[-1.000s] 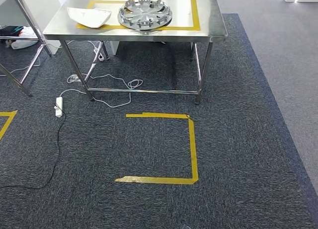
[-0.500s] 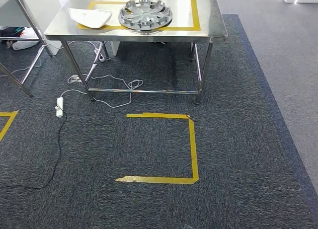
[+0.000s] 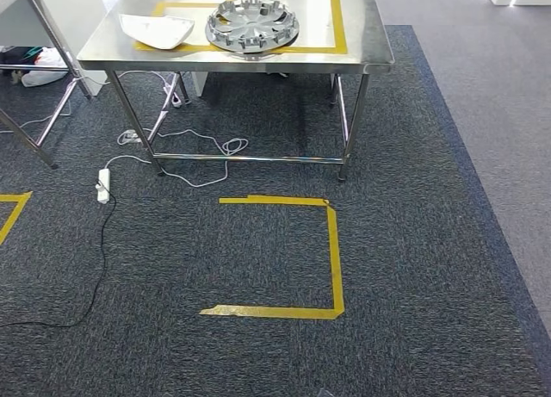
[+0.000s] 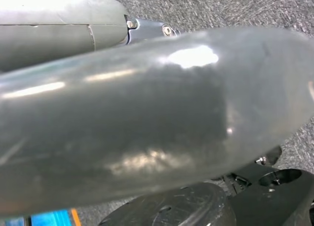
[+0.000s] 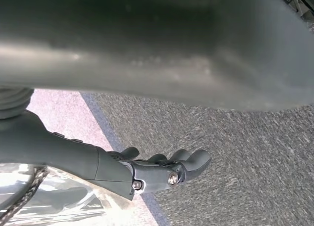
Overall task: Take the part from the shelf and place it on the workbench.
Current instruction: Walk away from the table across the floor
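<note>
I see my own smooth grey body point(image 4: 155, 118) lying lengthwise across both wrist views. The right hand point(image 5: 111, 169) is empty over the carpet; the left hand's grip I cannot tell. The workbench point(image 3: 364, 44) stands ahead.

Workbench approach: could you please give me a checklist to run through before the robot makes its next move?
1. Left hand gripping a part: cannot tell; the robot's own body hides the fingers.
2. Right hand touching a part: no.
3. Carpet route through the yellow floor tape to the workbench: ok.
4. Power strip and its cable off that route: ok, they lie to the left.
5. Room on the workbench: cannot tell; a wheel cover and a white part already lie there.
</note>
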Controlling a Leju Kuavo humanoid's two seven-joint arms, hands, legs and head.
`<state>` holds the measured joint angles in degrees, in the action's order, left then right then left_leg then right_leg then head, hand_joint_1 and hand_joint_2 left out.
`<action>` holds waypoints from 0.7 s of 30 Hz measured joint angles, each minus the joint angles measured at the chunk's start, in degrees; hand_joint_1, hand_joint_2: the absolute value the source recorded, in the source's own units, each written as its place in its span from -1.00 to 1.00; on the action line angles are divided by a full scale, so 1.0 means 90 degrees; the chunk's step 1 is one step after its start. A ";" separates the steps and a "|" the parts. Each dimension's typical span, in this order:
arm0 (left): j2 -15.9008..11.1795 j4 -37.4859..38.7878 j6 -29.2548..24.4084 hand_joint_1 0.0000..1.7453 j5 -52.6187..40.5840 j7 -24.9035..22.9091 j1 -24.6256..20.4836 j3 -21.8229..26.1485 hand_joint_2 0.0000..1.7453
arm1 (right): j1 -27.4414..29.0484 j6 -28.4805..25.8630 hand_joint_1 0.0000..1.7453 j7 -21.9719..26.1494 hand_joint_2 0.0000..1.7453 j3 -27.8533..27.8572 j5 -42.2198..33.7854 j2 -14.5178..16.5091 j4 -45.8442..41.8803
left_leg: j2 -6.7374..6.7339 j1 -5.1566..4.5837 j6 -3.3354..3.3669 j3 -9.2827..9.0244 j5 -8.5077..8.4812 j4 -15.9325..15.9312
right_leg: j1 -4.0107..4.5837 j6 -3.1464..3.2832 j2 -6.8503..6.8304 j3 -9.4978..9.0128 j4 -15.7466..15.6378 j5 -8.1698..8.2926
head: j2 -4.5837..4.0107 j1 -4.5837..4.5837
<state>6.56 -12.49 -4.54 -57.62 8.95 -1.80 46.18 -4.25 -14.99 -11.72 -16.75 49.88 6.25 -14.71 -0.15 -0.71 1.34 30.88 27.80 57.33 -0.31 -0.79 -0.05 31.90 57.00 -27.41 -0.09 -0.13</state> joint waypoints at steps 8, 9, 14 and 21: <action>0.0000 0.0001 0.0030 -1.00 0.0008 0.0004 -0.0001 0.0000 -1.00 | -0.0038 0.0036 -1.00 -0.0053 -1.00 -0.0030 0.0021 0.0000 0.0000 | 0.0000 -0.0001 0.0000 0.0000 -0.0001 0.0000 | 0.0000 -0.0001 0.0000 0.0000 0.0000 0.0004 | 0.0000 0.0001; 0.0001 0.0001 0.0030 -1.00 0.0008 0.0004 -0.0001 0.0000 -1.00 | -0.0040 0.0036 -1.00 -0.0053 -1.00 -0.0037 0.0021 0.0000 0.0000 | 0.0000 -0.0001 0.0000 0.0000 -0.0001 0.0000 | 0.0000 -0.0001 0.0000 0.0000 0.0000 0.0004 | 0.0000 0.0002; 0.0001 0.0001 0.0030 -1.00 0.0008 0.0004 -0.0001 0.0000 -1.00 | -0.0044 0.0036 -1.00 -0.0053 -1.00 -0.0052 0.0023 0.0000 0.0000 | 0.0000 0.0000 -0.0001 0.0000 -0.0001 0.0000 | 0.0000 -0.0001 0.0000 0.0001 0.0000 0.0005 | 0.0000 0.0001; 0.0000 0.0001 0.0030 -1.00 0.0008 0.0004 -0.0001 0.0000 -1.00 | -0.0047 0.0036 -1.00 -0.0053 -1.00 -0.0055 0.0024 0.0000 0.0000 | 0.0000 0.0000 -0.0001 0.0000 -0.0002 0.0000 | 0.0000 0.0000 0.0000 0.0001 0.0000 0.0005 | 0.0000 0.0001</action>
<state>6.56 -12.48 -4.26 -57.55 8.98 -1.80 46.18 -4.67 -14.67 -12.20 -17.25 50.10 6.25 -14.71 -0.15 -0.71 1.34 30.88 27.78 57.34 -0.32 -0.79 -0.05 31.91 57.00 -27.37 -0.09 -0.13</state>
